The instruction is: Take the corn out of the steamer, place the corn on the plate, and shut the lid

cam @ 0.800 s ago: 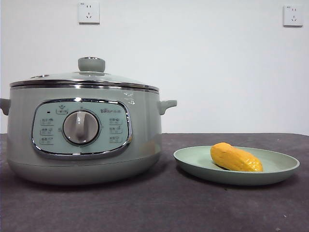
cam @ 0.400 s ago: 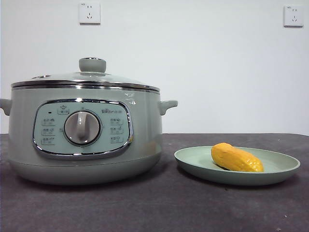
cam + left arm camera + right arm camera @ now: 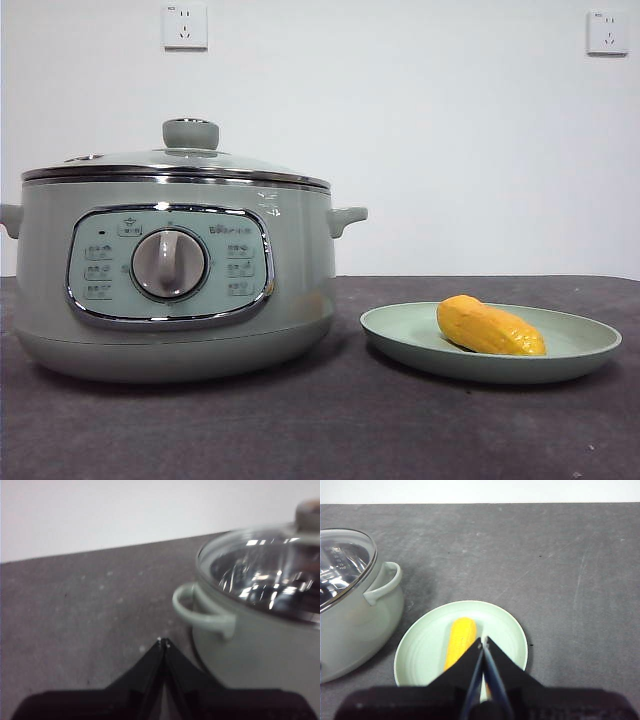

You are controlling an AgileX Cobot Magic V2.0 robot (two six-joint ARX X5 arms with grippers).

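Corn: you can see the short, stubby yellow-orange corn cob [image 3: 489,328] lying on its side inside the shallow round pale green plate [image 3: 400,338], so that part looks finished.
Plate: it sits on the dark grey tabletop [image 3: 330,430] just beside the steamer, with a clear gap between them.
Steamer: the large round sage-green electric steamer pot [image 3: 170,275] stands upright, its grey dial facing the front camera.
Lid: the round glass lid with its chrome rim and green knob [image 3: 175,160] rests level on the pot's rim in the front view and both wrist views, so the closing step looks done too.
Left end effector [image 3: 163,642]: its two black jaws are pressed together at the tips, with nothing between them; it hangs above the tabletop near the pot's side handle [image 3: 202,611].
Right end effector [image 3: 483,641]: its jaws are likewise closed tip to tip and empty, hovering above the plate close to the corn without touching it, as far as you can tell.
Progress: judging by how things lie, all three steps appear complete.
Left to do: nothing on the things themselves; you would only need to park the arms.
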